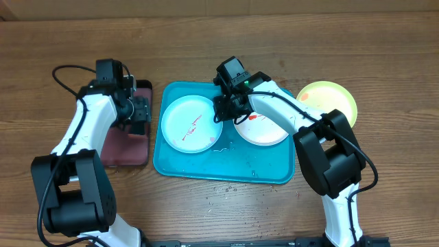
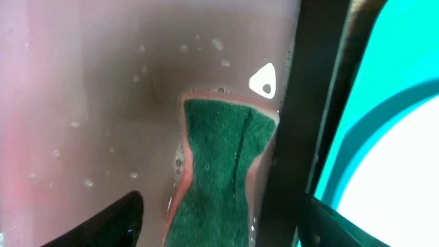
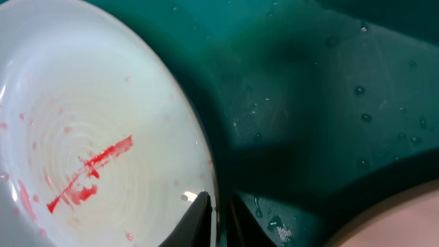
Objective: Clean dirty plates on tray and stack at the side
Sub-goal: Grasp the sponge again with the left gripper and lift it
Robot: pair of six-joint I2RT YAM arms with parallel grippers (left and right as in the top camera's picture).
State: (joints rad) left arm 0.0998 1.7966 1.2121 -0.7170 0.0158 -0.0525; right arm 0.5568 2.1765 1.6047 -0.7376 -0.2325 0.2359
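The teal tray holds a light blue plate on its left and a white plate on its right, both with red smears. A light green plate lies on the table to the right of the tray. My right gripper is shut on the right rim of the light blue plate, fingers either side of the rim, above the tray floor. My left gripper is open, its fingers spread either side of a green sponge.
The sponge lies in pinkish water in a smaller dark red tray left of the teal tray; its black rim separates it from the teal tray. Water drops lie on the table in front of the teal tray.
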